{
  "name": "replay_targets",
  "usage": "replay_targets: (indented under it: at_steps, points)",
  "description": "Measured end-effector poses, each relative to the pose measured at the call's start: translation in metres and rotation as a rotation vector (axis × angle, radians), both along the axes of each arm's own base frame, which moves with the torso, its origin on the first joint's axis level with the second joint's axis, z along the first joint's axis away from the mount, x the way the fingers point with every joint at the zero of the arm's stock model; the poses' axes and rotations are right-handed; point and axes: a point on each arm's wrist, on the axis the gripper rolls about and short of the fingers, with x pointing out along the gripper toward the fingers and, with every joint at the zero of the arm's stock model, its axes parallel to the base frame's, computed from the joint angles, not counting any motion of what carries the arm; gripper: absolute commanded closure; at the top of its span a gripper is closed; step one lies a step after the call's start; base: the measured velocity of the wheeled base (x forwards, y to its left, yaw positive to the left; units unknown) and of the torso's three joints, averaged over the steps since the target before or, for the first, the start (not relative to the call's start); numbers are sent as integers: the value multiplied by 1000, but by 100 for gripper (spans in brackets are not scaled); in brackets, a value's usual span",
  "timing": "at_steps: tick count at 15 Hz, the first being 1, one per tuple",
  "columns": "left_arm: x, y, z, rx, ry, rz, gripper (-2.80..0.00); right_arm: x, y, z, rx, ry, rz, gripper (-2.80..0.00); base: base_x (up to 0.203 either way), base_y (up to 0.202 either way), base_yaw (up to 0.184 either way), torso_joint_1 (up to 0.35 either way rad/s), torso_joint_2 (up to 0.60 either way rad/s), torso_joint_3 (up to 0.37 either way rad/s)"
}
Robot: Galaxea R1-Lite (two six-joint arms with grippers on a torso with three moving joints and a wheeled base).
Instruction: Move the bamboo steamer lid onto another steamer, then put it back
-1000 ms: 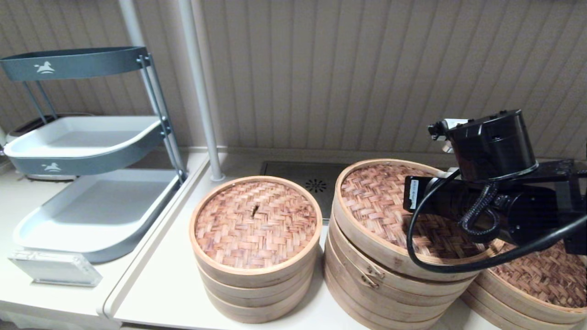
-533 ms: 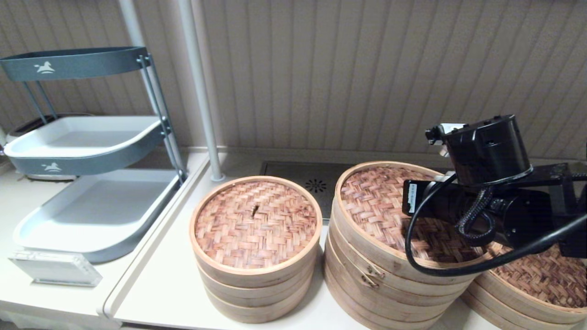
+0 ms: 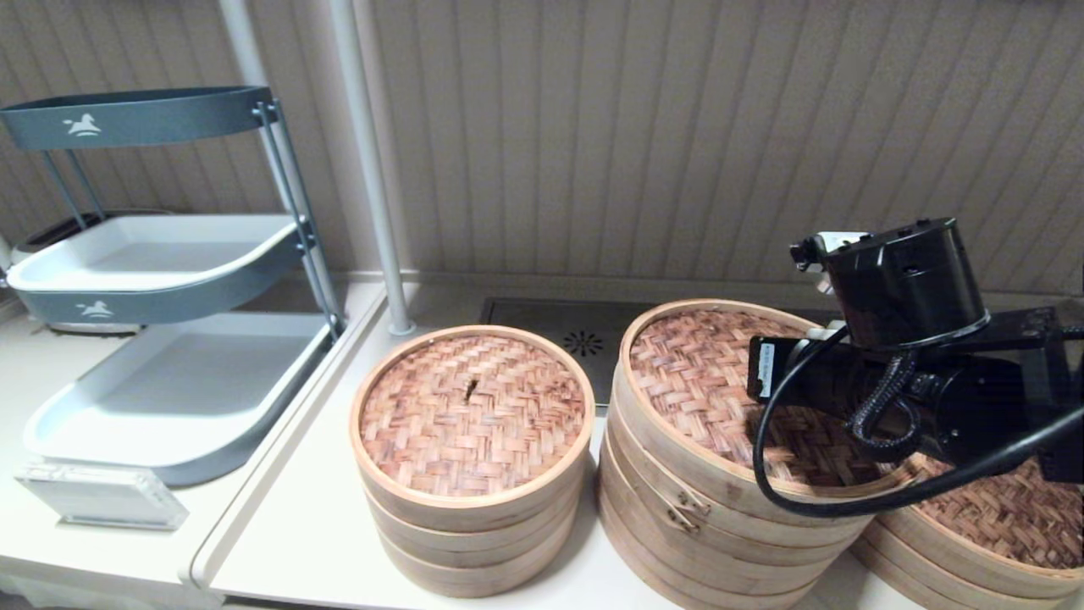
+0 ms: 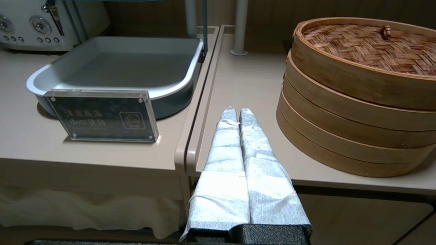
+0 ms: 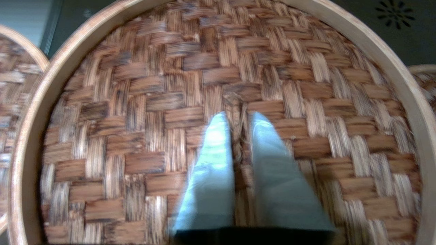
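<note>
The bamboo steamer lid point(image 3: 703, 373), reddish-tan weave in a pale deep rim, sits tilted on top of the tall wide stack with the metal clasp point(image 3: 688, 507). My right gripper point(image 5: 239, 119) is slightly open around the lid's small centre knot point(image 5: 238, 136), one finger on each side. In the head view the black wrist point(image 3: 906, 280) hides those fingers. Another steamer point(image 3: 1003, 512), low with a dark brown woven lid, stands at the right edge, partly behind the arm. My left gripper point(image 4: 237, 110) is shut and empty, parked low in front of the table edge.
A smaller steamer stack point(image 3: 472, 415) with its own woven lid stands left of the tall stack. A grey tiered tray rack point(image 3: 169, 254) and an acrylic sign point(image 3: 100, 496) occupy the left counter. A drain grate point(image 3: 584, 343) lies behind, by the white pole point(image 3: 373, 186).
My right arm has sunk a little, and the tilted lid it has just let go has come down slightly with it. Nothing else moved.
</note>
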Motion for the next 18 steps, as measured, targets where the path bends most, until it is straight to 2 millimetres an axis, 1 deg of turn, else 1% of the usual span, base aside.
replay_targets:
  at_steps: [3,5,7,9,10,12,14,18]
  points:
    - [0,0,0,0,0,0,0,-1,-1,1,2,-3,2,-280,0,0,0,0,0,0]
    - [0,0,0,0,0,0,0,-4,-2,6,7,-17,5,-280,0,0,0,0,0,0]
    - [0,0,0,0,0,0,0,-8,-5,13,19,-38,6,-280,0,0,0,0,0,0]
    - [0,0,0,0,1,0,0,-17,-11,25,31,-78,14,-280,0,0,0,0,0,0]
    - [0,0,0,0,0,0,0,-23,-15,32,36,-102,18,0,0,0,0,0,0,0]
    - [0,0,0,0,0,0,0,-39,-26,46,42,-155,18,0,0,0,0,0,0,0]
    - [0,0,0,0,0,0,0,-58,-42,60,48,-212,-1,0,0,0,0,0,0,0]
    - [0,0,0,0,0,0,0,-95,-79,73,29,-261,-118,0,0,0,0,0,0,0]
